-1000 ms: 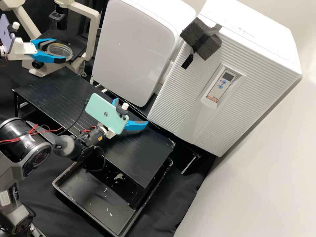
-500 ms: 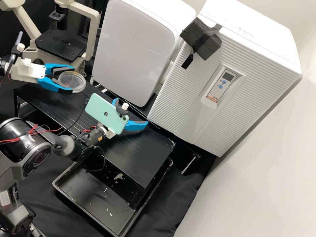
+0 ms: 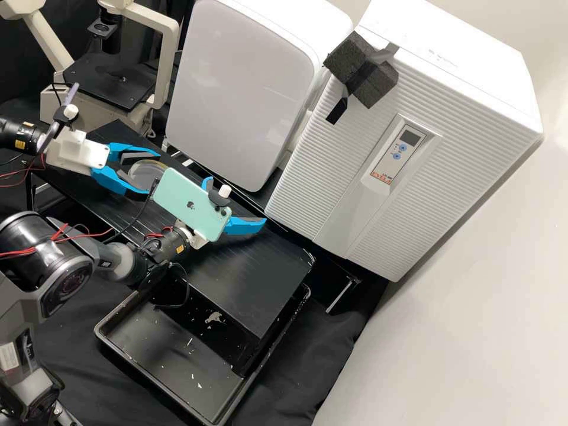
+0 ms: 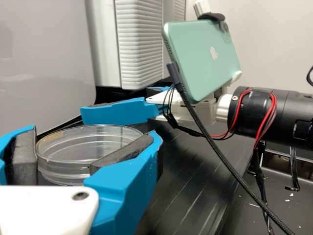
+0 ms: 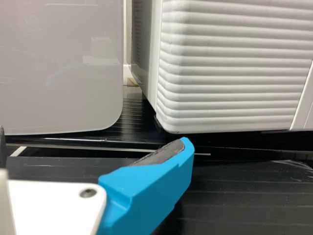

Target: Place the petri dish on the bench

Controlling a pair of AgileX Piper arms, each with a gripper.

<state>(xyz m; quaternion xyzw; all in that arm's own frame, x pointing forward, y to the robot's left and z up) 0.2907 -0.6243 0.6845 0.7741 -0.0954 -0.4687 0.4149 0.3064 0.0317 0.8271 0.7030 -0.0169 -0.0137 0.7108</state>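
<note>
Clear petri dish [image 3: 145, 171] roughly level over the black slatted table [image 3: 266, 269], left of the mint-green phone [image 3: 190, 204] in the high view; contact with the table can't be told. Left hand [image 3: 152, 174] clamped on the dish, pads at its sides. Right hand [image 3: 236, 200] just beside the phone, fingers apart. Black tray [image 3: 142, 368] on the phone's near side; ribbed white cabinet [image 3: 331, 177] beyond it, to the right.

The left gripper [image 3: 152, 173] has carried the petri dish [image 3: 142, 173] from the microscope [image 3: 168, 65] toward the green phone [image 3: 188, 210].
</note>
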